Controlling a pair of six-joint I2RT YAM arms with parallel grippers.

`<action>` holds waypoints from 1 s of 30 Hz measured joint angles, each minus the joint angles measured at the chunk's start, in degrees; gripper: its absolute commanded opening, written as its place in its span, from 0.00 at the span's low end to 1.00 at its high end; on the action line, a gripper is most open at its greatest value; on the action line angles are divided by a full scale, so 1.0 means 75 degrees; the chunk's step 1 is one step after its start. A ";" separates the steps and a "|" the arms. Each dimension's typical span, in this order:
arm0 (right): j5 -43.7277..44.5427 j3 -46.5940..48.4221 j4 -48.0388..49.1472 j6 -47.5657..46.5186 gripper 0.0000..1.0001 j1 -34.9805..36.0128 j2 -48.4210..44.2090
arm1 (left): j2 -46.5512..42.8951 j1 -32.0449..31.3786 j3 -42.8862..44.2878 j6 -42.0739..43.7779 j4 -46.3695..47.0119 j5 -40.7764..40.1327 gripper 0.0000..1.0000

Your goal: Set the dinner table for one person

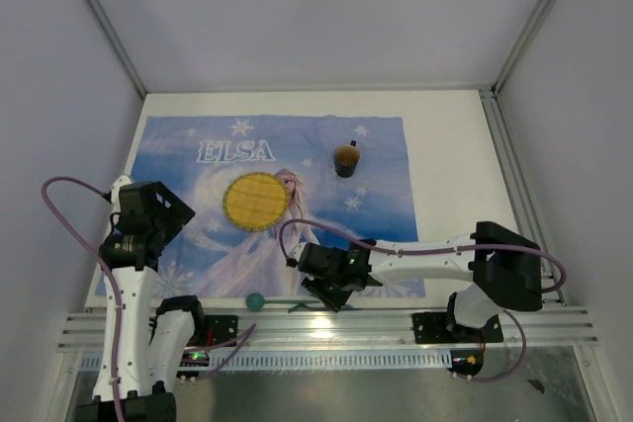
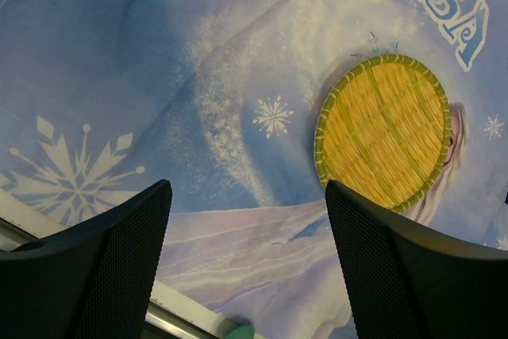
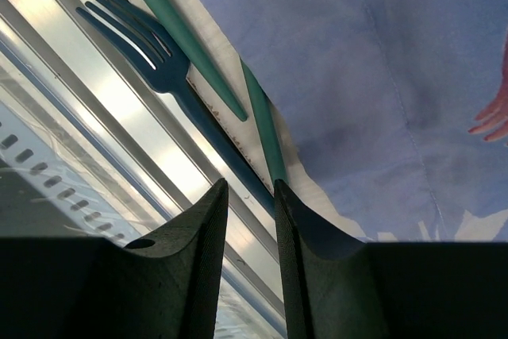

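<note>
The white dinner table (image 1: 450,145) carries a blue ELSA cloth (image 1: 381,140). On the cloth lie a round yellow woven mat (image 1: 255,200) (image 2: 385,129) and a dark cup (image 1: 346,158). A dark blue fork (image 3: 151,49) lies along the front rail beside two teal handles (image 3: 186,37) (image 3: 264,125). Low at the table's front edge, my right gripper (image 1: 328,294) (image 3: 249,184) has its jaws narrowly apart. The fork's handle runs into that gap, close to the right finger. My left gripper (image 2: 246,188) (image 1: 158,210) hangs wide open over the cloth's left part, holding nothing.
A teal spoon bowl (image 1: 255,300) (image 2: 238,331) rests at the cloth's front edge, its handle pointing right toward my right gripper. Silver rails (image 1: 326,328) run along the near edge. White walls enclose the table on three sides.
</note>
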 measured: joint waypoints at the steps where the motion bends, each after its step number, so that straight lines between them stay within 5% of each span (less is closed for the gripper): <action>1: -0.0015 0.0000 0.0032 0.0006 0.33 0.0017 0.0044 | -0.0003 -0.0012 0.0000 0.0000 0.0000 0.0000 0.81; 30: 0.0114 0.0737 -0.0213 -0.0242 0.33 0.0026 0.0428 | -0.0003 -0.0134 0.0000 0.0000 -0.0003 -0.0006 0.81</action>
